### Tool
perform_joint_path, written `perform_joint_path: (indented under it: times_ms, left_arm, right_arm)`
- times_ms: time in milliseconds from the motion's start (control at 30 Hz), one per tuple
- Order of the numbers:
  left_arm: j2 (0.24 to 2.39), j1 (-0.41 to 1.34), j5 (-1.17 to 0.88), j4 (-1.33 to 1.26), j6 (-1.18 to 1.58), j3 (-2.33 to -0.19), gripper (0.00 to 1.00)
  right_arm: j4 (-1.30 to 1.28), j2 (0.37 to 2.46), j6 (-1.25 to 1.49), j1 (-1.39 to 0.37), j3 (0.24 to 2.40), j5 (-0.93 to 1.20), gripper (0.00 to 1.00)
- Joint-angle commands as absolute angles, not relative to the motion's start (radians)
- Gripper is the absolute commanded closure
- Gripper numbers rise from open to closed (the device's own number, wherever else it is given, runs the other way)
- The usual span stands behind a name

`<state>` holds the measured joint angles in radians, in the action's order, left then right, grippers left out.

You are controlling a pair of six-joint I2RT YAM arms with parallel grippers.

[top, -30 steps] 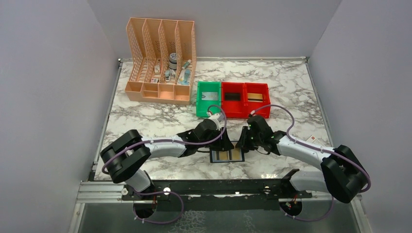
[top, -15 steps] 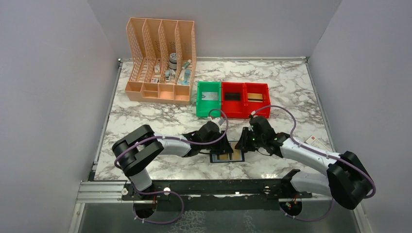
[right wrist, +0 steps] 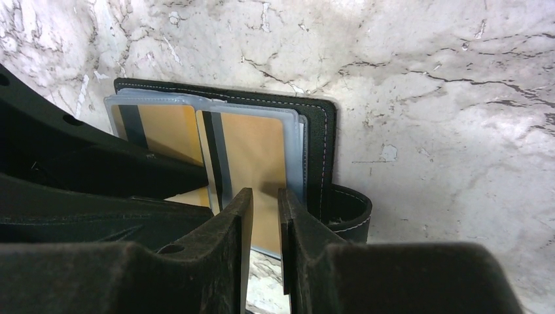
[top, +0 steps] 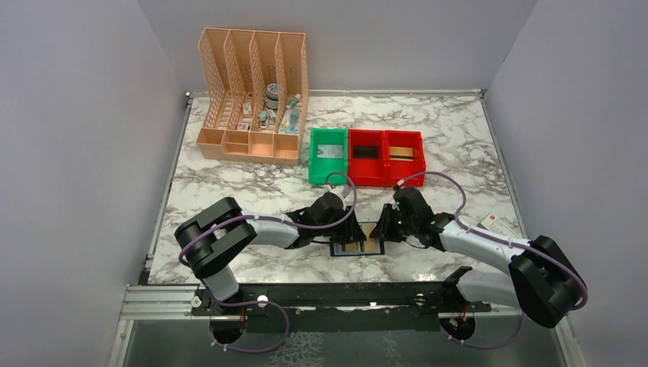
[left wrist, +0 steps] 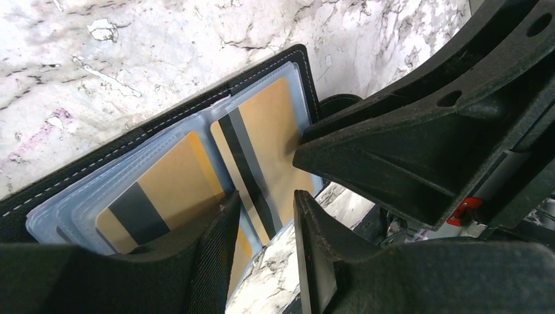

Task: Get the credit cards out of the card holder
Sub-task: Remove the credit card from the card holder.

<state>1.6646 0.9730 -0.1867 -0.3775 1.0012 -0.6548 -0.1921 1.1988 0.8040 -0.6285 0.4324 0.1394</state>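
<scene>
The card holder [top: 356,246] lies open on the marble near the front edge, black with clear grey-blue sleeves [right wrist: 321,131] [left wrist: 98,157]. Two gold credit cards with dark stripes sit in its sleeves, one in the left half [left wrist: 173,176] [right wrist: 167,131] and one in the right half [left wrist: 275,131] [right wrist: 258,150]. My left gripper [left wrist: 265,229] [top: 354,229] hovers low over the holder's middle, jaws apart and gripping nothing. My right gripper [right wrist: 265,193] [top: 383,229] stands over the right card, open by a narrow gap. The two grippers almost touch.
The holder's side tab [right wrist: 347,209] curls up at its right edge. A white card with a red mark [top: 493,222] lies on the table at the right. A green bin [top: 328,155] and red bins [top: 386,157] stand behind, with a peach organizer [top: 252,99] at the back left.
The left arm's elbow has swung right and its jaws have narrowed a little. The right arm has shifted slightly. The holder lies where it was.
</scene>
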Motion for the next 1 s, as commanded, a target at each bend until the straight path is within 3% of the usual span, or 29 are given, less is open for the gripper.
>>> perform_joint_path:
  times_ms: [0, 333, 700, 967]
  left_arm:
    - [1.642, 0.976, -0.141, -0.370, 1.018, -0.630, 0.61]
    - [1.649, 0.976, -0.105, -0.455, 1.087, -0.610, 0.70]
    - [1.624, 0.976, -0.111, -0.511, 1.113, -0.585, 0.99]
    - [1.598, 0.976, -0.110, -0.512, 1.113, -0.566, 1.00]
  right_arm:
    - [-0.209, 1.237, 0.818, -0.632, 0.378, 0.103, 0.78]
    - [-0.187, 1.246, 0.826, -0.631, 0.371, 0.118, 0.79]
    - [-0.178, 1.250, 0.831, -0.631, 0.363, 0.123, 0.79]
    - [-0.188, 1.243, 0.830, -0.632, 0.372, 0.111, 0.79]
